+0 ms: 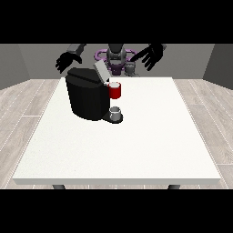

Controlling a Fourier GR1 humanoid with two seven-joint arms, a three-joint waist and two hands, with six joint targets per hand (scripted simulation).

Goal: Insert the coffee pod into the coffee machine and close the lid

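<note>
No coffee pod beside right-side robot hand (152, 55)

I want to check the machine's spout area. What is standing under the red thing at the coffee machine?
A small grey cup-like thing stands on the machine's base. Its contents are hidden.

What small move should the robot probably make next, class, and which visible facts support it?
Probably raise the hand at the view's right higher and pull it back. Both hands hang raised with fingers spread, holding nothing; the other is behind the coffee machine, whose lid stands tilted open. A grey thing sits at the machine's base; whether it is the pod is unclear.
</note>
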